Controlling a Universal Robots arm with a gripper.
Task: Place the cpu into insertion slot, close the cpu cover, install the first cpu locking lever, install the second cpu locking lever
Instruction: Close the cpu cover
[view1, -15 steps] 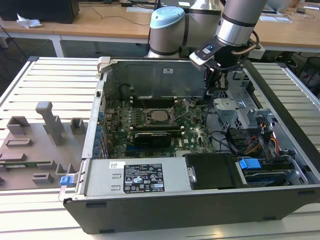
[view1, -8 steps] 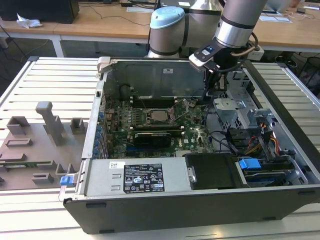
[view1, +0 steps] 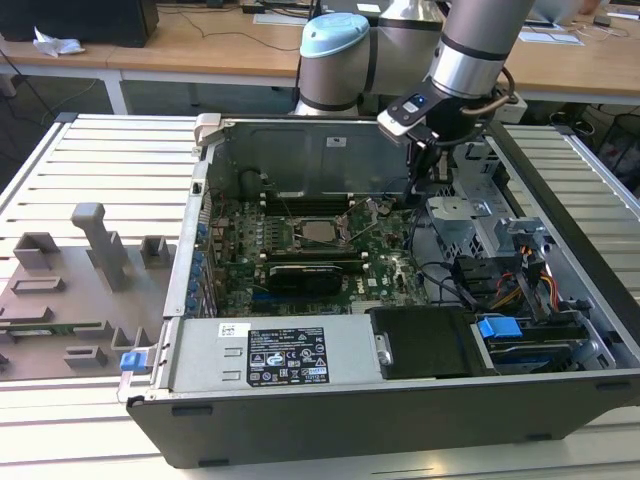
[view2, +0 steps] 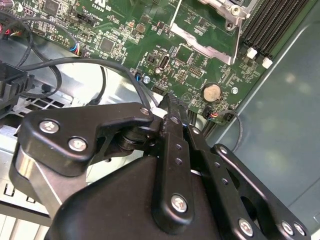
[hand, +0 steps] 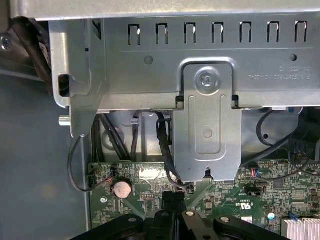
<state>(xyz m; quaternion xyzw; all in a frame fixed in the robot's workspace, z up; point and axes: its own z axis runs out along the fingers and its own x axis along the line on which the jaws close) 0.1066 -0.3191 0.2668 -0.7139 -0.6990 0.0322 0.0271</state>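
Exterior view: hand (view1: 413, 188) inside case (view1: 300, 150), cpu (view1: 320, 232) seated on board (view1: 235, 255), well apart from it; second wrist view: fingers (view2: 175, 120) pressed together, nothing between, cover (view2: 202, 47) beyond them; first wrist view: coin cell (hand: 121, 188) near fingertips (hand: 164, 217), bracket (hand: 207, 125) beyond.

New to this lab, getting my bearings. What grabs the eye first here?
The open computer case on the slatted table, its green motherboard exposed with the pale cpu at its middle. The arm's black gripper reaches down inside the case by its far wall, toward the exterior view's right, fingers shut.
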